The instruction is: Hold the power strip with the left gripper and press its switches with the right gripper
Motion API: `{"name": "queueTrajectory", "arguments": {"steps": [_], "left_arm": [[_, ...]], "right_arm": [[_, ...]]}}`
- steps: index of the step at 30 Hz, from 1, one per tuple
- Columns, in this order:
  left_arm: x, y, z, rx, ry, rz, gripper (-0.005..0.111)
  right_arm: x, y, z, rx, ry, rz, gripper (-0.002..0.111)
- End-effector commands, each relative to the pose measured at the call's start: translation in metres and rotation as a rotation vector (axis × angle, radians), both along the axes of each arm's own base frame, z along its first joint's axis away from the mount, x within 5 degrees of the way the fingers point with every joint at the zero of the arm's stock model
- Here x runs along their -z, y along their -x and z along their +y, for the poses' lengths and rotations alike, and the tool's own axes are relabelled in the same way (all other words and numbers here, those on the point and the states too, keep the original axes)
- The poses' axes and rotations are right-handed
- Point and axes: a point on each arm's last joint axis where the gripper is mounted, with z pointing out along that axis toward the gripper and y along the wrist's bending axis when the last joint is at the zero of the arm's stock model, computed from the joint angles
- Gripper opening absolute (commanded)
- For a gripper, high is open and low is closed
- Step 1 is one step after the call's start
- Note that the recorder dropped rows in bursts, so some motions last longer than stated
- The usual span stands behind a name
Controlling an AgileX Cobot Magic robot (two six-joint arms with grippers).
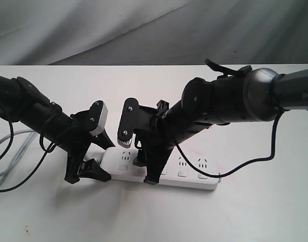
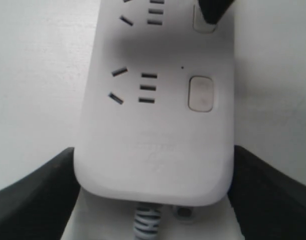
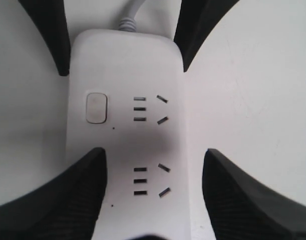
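Note:
The white power strip (image 1: 186,171) lies flat on the table, its grey cord (image 1: 15,143) running off to the left. My left gripper (image 1: 104,159) is shut on the strip's cord end; in the left wrist view its black fingers (image 2: 40,200) press against both long sides of the power strip (image 2: 153,150). My right gripper (image 1: 145,171) stands open over the second socket set. One of its fingers (image 3: 67,200) rests where the second switch sits and hides it; the other finger hangs beside the strip. The first switch (image 3: 96,107) is uncovered.
The white table (image 1: 159,217) carries the strip, with a grey cloth backdrop (image 1: 143,30) behind it. Loose black cables (image 1: 7,176) hang from the left arm, and another cable (image 1: 244,164) loops from the right arm over the strip's far end.

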Motion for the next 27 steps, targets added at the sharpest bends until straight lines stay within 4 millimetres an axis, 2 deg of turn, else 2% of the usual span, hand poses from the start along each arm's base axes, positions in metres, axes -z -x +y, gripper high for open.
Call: {"name": "queueTrajectory", "arguments": {"steps": [1,20,27], "left_arm": [[0.001,0.0,0.0,0.022,-0.022,-0.01,0.068],[0.001,0.0,0.0,0.019,-0.022,-0.009,0.068],[0.001,0.0,0.0,0.022,-0.022,-0.011,0.068]], "right_arm": [[0.007,0.001,0.0,-0.011,0.013,0.007,0.053],[0.013,0.003,-0.001,-0.027,0.031,0.038,0.053],[0.023,0.007,-0.011,-0.017,0.057,0.068,0.053]]}}
